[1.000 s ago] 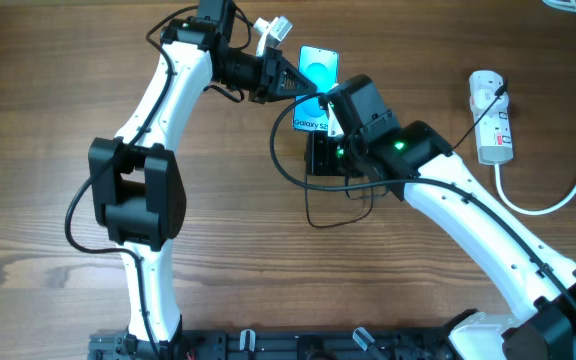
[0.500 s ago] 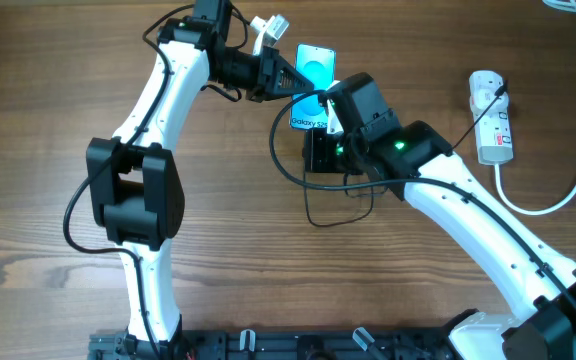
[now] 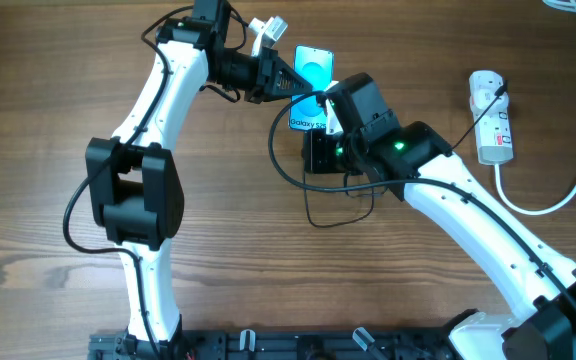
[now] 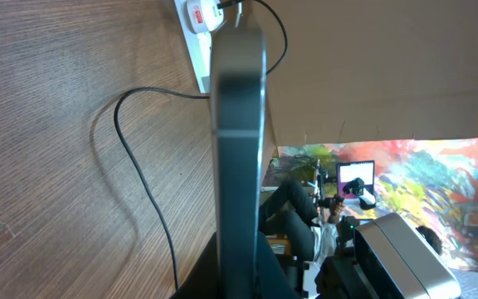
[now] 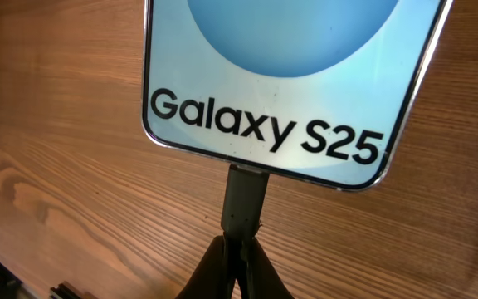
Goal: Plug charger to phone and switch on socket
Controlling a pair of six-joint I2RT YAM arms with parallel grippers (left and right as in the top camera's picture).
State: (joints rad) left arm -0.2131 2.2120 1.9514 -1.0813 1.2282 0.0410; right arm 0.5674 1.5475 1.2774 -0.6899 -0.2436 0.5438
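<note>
The phone (image 3: 315, 72) has a turquoise screen with "Galaxy S25" at its bottom edge. My left gripper (image 3: 290, 82) is shut on it and holds it above the table; the left wrist view shows it edge-on (image 4: 237, 141). My right gripper (image 5: 239, 249) is shut on the charger's plug tip (image 5: 244, 199), which touches the middle of the phone's bottom edge (image 5: 280, 83). The thin black charger cable (image 3: 313, 205) loops on the table below. The white socket (image 3: 492, 118) lies at the far right, apart from both grippers.
A thick white cord (image 3: 558, 200) curves from the socket round the right side of the table. The black cable runs across the wood to the socket (image 4: 196, 17) in the left wrist view (image 4: 143, 183). The right arm (image 3: 448, 210) crosses the middle.
The phone, in the left gripper, has barely moved. The right gripper has stayed put.
</note>
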